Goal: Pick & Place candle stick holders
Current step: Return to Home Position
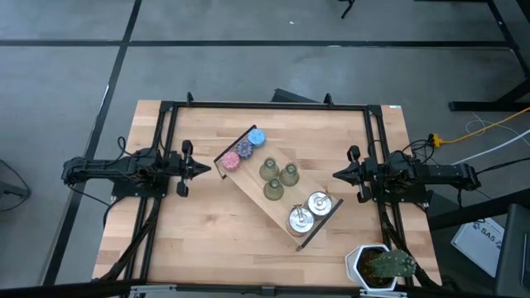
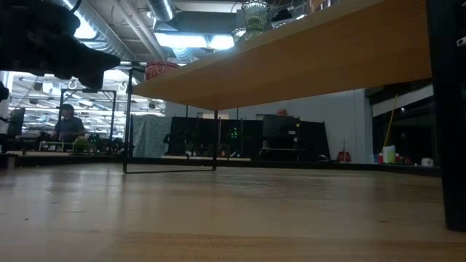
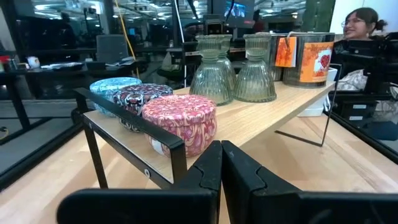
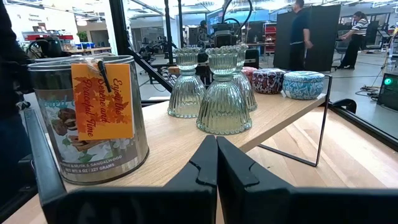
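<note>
Left gripper [image 1: 204, 169]: fingers pressed together, nothing held. It sat at the left side of the worktop [image 1: 199, 236], tip aimed at the wooden shelf [image 1: 252, 180], near but apart.

The shelf stood raised on black wire legs, set diagonally across worktop ctr. All 8 holders stood on it. Listed outward from the left gripper:

- **Nearest end, 3 round tins in a row:** 1 pink holder [image 1: 229, 161], 1 purple holder [image 1: 243, 150], 1 blue holder [image 1: 257, 137], each just beside the next.
- **Mid-shelf, 3 olive-green holders [image 1: 273, 190]:** ribbed glass, bell-shaped, upright, grouped in a tight triangle.
- **Far end, 2 silver holders [image 1: 318, 202]:** side by side, each w/ an orange tag.

Right gripper [image 1: 336, 175]: beyond the silver pair, at the worktop's right side. Fingers were closed on each other and empty, tip facing the shelf's silver end, near but apart. Its wrist view showed 1 silver holder closest, then the 3 green, then the tins.

1 potted plant [image 1: 387, 265] in a white pot stood at the worktop corner beside the right arm, clear of the shelf.

Farthest, in the room bkgd:

- **Left wrist view:** 1 person [image 3: 357, 25].
- **Right wrist view:** 2 persons standing, too far off for detail.
</note>
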Controlling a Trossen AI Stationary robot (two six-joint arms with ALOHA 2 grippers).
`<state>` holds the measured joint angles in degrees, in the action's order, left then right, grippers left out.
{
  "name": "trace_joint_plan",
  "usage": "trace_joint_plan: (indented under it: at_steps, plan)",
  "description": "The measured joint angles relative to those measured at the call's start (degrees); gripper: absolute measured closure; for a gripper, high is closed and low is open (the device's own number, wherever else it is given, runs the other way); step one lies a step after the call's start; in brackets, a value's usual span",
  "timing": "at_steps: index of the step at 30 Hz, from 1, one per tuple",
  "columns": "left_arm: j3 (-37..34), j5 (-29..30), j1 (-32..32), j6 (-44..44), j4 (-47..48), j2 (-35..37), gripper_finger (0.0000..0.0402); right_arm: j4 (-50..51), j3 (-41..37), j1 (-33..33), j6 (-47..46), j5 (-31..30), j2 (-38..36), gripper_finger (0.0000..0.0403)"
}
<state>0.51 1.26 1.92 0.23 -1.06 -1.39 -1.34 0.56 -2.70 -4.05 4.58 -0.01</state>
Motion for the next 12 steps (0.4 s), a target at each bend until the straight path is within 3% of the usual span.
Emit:
trace_joint_plan:
  at_steps: [12]
  plan:
    - [0.0,-1.9,0.0,0.0,-0.4,0.0,0.0400,0.0,0.0,0.0,0.0,0.0,0.0,0.0402]
